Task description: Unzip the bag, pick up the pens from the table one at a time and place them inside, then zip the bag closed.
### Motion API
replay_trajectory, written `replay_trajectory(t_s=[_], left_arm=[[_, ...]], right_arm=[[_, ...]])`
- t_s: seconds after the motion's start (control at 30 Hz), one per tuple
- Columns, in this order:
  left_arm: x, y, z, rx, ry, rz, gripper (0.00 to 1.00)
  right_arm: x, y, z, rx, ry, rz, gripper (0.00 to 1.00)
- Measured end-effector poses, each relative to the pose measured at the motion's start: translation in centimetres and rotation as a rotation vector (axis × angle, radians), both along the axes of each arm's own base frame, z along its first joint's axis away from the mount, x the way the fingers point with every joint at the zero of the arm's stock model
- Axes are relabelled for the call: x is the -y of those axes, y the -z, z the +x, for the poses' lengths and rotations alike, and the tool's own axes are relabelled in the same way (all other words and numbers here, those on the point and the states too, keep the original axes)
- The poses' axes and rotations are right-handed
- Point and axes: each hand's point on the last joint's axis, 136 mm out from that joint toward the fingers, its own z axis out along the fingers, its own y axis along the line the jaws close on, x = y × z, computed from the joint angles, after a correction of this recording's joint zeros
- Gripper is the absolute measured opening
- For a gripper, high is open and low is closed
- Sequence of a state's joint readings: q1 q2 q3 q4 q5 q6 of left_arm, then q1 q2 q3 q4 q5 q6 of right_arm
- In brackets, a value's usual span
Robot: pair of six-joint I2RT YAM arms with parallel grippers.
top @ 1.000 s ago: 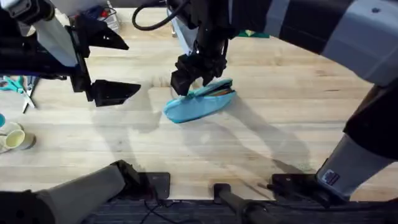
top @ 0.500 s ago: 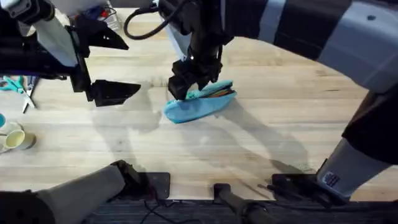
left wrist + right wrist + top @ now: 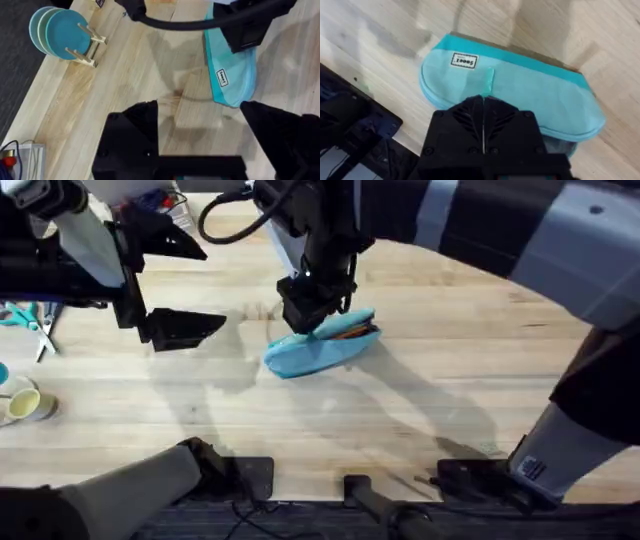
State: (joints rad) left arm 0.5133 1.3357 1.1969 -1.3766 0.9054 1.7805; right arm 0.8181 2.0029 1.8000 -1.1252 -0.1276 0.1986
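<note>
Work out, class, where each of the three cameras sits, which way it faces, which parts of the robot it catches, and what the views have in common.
Overhead: fixed above the arms' bases, looking down and forward over the table; both arms show, the right gripper over the bag.
Left wrist: on the left arm, looking down past its open left gripper at the bag's end and teal discs.
Right wrist: looking straight down past its shut fingers at the bag's label.
Shared: all three show the bag and the table.

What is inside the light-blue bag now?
Through the bag's open slit, an orange pen shows beside something dark. The right hand covers the rest of the opening.
</note>
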Motion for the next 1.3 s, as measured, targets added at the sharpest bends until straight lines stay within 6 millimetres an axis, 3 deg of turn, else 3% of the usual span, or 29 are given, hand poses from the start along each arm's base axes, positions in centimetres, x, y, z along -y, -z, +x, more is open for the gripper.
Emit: replay_trajectory(t_s=[1.0,1.3], left_arm=[[0.0,0.0,0.0,0.000,0.000,0.000,0.994],[0.0,0.0,0.0,0.000,0.000,0.000,0.994]], right_arm=[[0.0,0.0,0.0,0.000,0.000,-0.001,0.031],[-1.2,-3.0,1.1,0.054,0.000,0.057,0.031]])
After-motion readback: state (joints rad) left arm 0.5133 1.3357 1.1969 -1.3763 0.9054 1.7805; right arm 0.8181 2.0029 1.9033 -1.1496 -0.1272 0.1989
